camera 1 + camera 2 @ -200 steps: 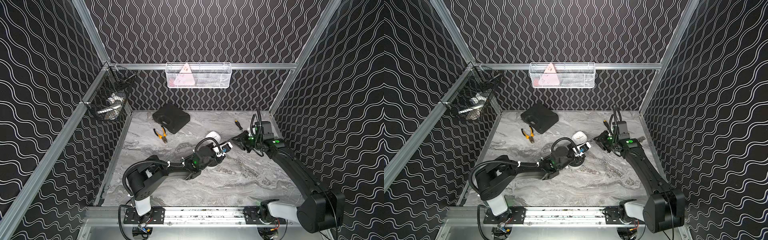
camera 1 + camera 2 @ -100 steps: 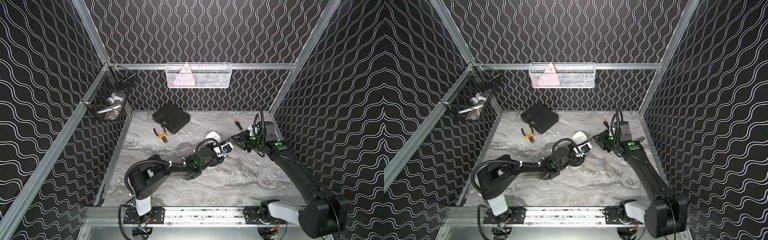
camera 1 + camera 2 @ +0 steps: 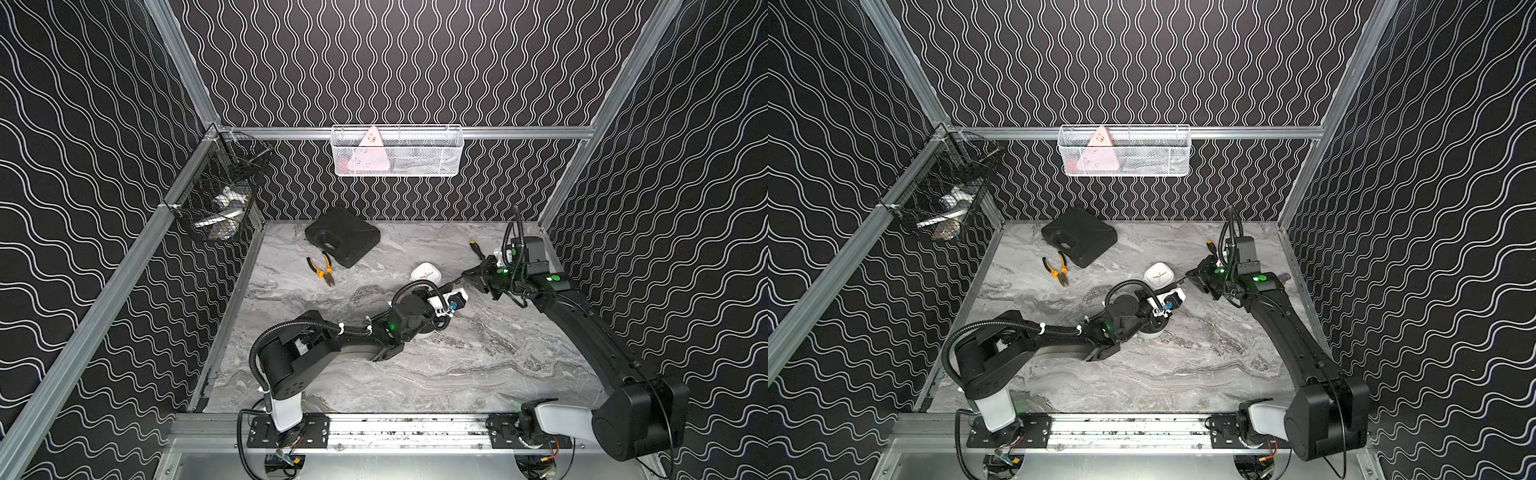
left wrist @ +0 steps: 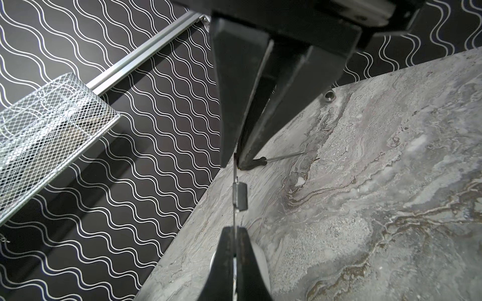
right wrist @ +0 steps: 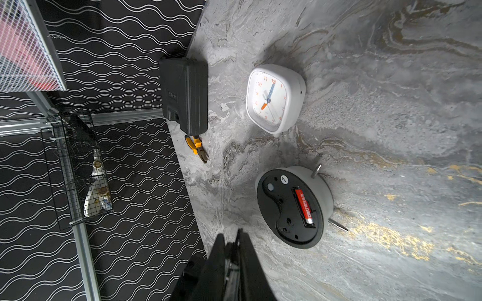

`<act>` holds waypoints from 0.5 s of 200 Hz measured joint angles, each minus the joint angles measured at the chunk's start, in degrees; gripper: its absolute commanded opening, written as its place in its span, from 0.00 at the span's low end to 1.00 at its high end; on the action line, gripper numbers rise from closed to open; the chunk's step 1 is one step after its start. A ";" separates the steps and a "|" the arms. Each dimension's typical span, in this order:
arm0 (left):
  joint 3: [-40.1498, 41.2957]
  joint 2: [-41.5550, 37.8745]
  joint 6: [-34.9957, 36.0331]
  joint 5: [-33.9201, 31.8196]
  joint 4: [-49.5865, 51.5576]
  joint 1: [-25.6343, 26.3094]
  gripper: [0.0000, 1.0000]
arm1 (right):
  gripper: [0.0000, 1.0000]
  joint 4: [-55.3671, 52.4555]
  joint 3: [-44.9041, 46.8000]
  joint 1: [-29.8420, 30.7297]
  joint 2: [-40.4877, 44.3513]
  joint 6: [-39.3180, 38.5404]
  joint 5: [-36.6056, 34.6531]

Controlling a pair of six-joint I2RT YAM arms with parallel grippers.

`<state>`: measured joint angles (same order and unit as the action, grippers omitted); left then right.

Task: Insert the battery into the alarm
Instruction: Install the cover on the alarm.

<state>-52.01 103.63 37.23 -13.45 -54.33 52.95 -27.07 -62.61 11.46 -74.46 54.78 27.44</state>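
Note:
The round alarm [image 5: 292, 206] lies face down, black back up, with the red battery [image 5: 303, 207] lying in its open compartment. In both top views the left arm covers most of the alarm [image 3: 428, 332] [image 3: 1154, 332]. My left gripper [image 4: 234, 229] [image 3: 457, 286] is shut on a thin dark flat piece [image 4: 234, 208] that shows only edge-on. My right gripper [image 5: 233, 238] [image 3: 468, 276] meets it tip to tip, and its jaws are closing on the far end of the same piece. Both grippers hang just beyond the alarm.
A white square clock [image 5: 271, 99] [image 3: 426, 274] lies beside the alarm. A black case [image 3: 343, 237] and pliers [image 3: 322, 270] lie at the back left, and a screwdriver [image 3: 476, 249] at the back right. A white mesh basket [image 3: 397, 151] hangs on the back wall, a black wire basket [image 3: 220, 199] on the left.
The right wrist has shifted slightly toward the back wall. The left arm has stayed in place over the alarm.

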 measured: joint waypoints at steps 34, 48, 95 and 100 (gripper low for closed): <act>0.02 0.00 1.51 -0.50 0.00 0.31 0.00 | 0.05 -0.35 0.00 0.00 -0.15 -0.17 0.02; 0.02 0.04 1.86 -0.63 0.00 0.33 0.00 | 0.03 -0.48 0.00 0.00 -0.15 -0.17 0.00; -0.39 0.70 3.21 -1.57 0.04 0.83 0.18 | 0.00 -1.14 -0.07 -0.02 -0.15 -0.22 -0.24; -0.52 0.83 3.45 -1.92 0.09 1.03 0.21 | 0.00 -1.29 -0.09 -0.07 -0.15 -0.22 -0.33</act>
<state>-52.53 104.47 40.69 -15.38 -54.24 53.98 -28.36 -62.70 11.40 -74.61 54.57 27.11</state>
